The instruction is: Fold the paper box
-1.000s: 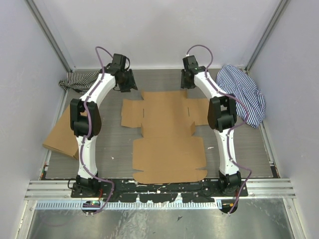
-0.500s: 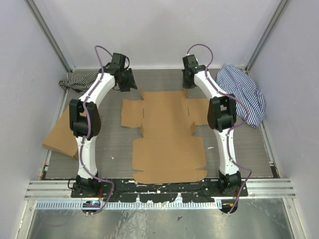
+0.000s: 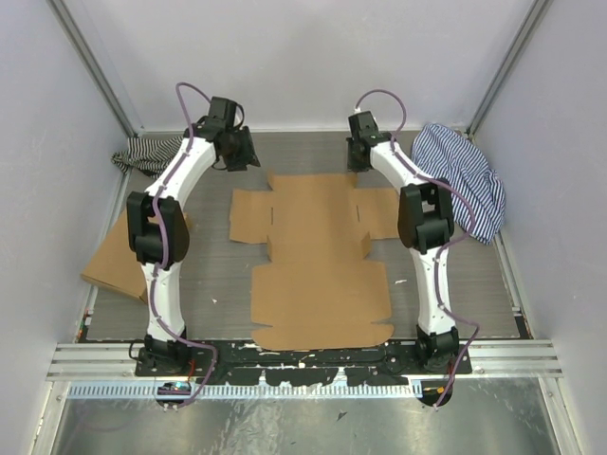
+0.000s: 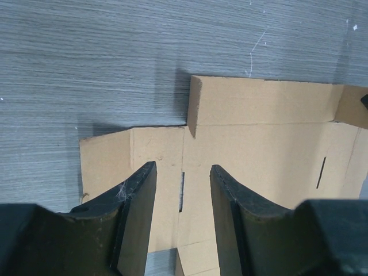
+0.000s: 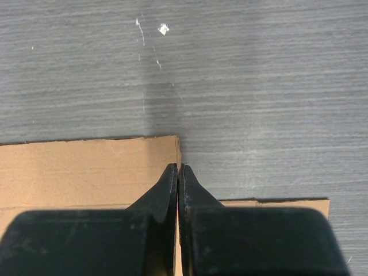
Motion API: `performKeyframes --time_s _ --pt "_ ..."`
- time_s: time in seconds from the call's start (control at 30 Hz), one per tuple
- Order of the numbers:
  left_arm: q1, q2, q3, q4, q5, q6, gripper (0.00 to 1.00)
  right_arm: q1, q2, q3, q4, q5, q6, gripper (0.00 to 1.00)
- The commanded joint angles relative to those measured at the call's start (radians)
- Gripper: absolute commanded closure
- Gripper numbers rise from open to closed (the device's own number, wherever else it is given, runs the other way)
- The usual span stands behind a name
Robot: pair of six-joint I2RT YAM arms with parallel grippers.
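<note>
Moved since earlier view: right gripper (image 5: 178, 169) has closed its jaws and drawn slightly away from the bases; left gripper (image 4: 183, 169) has risen a little; the sheet has not moved.
Right gripper state: clenched, tips together at the far right corner of the paper box (image 3: 322, 251); whether the board edge is pinched between them cannot be told.
Left gripper state: released, jaws apart, holding nothing; a slit (image 4: 182, 192) and the left side flap (image 4: 106, 164) lie directly beneath its fingers.
Box position: flat and unfolded on the table (image 3: 218, 275), spreading from under both grippers back toward the bases.
Risk one: closed tips may skid off the corner or crease it if pressed down; likely cause, no confirmed hold on thin board.
Risk two: a lift by one arm alone could slew the sheet.
Surroundings: striped cloth (image 3: 147, 152) outboard of the left gripper; second striped cloth (image 3: 465, 175) outboard of the right; flat ready-made box (image 3: 119, 256) behind the left gripper, beside its arm.
Obstruction: none seen between grippers and sheet.
</note>
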Motion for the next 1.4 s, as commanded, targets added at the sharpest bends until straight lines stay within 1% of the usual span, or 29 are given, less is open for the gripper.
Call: performKeyframes --time_s 0.0,0.03,0.1,0.23,0.3,0.37,0.5,0.57,0.63,0.7,0.83,0.97,1.07,1.23,1.33,1.37 --pt "0.006 -0.085 0.025 0.002 0.03 0.024 0.51 0.004 -0.209 -0.21 0.26 -0.018 -0.002 0.99" --pt "0.006 -0.092 0.028 -0.001 0.037 0.028 0.51 0.005 -0.257 -0.302 0.327 -0.022 -0.006 0.99" --pt "0.007 -0.107 0.04 -0.011 0.055 0.038 0.51 0.004 -0.336 -0.41 0.438 -0.048 -0.022 0.99" --pt "0.005 -0.146 0.061 -0.013 0.111 0.064 0.48 0.004 -0.441 -0.554 0.56 -0.123 -0.046 0.99" --pt "0.001 -0.165 0.067 -0.014 0.133 0.089 0.46 0.006 -0.513 -0.654 0.651 -0.147 -0.049 0.99" --pt "-0.004 -0.181 0.083 -0.034 0.145 0.118 0.43 0.01 -0.593 -0.785 0.792 -0.174 -0.056 0.99" --pt "-0.025 -0.222 0.098 -0.08 0.142 0.207 0.4 0.032 -0.754 -1.036 1.135 -0.25 -0.099 0.99" --pt "-0.043 -0.255 0.086 -0.107 0.133 0.249 0.39 0.053 -0.811 -1.11 1.214 -0.285 -0.133 0.99" --pt "-0.061 -0.296 0.049 -0.095 0.126 0.293 0.38 0.072 -0.862 -1.153 1.228 -0.323 -0.164 0.99" --pt "-0.084 -0.35 -0.015 -0.051 0.115 0.331 0.37 0.092 -0.914 -1.203 1.238 -0.351 -0.188 0.99" --pt "-0.153 -0.503 -0.201 0.081 0.096 0.445 0.34 0.13 -1.028 -1.312 1.271 -0.377 -0.223 0.99" --pt "-0.251 -0.626 -0.388 0.188 0.016 0.605 0.26 0.147 -1.123 -1.374 1.251 -0.421 -0.237 0.99" --pt "-0.283 -0.687 -0.498 0.263 -0.032 0.659 0.22 0.168 -1.171 -1.387 1.204 -0.443 -0.265 0.99" --pt "-0.285 -0.713 -0.535 0.286 -0.048 0.69 0.18 0.2 -1.236 -1.39 1.105 -0.491 -0.292 0.99" --pt "-0.285 -0.7 -0.537 0.29 -0.014 0.699 0.14 0.21 -1.259 -1.386 1.064 -0.523 -0.299 0.99" --pt "-0.285 -0.696 -0.537 0.288 0.012 0.706 0.13 0.214 -1.268 -1.383 1.047 -0.532 -0.307 0.99"
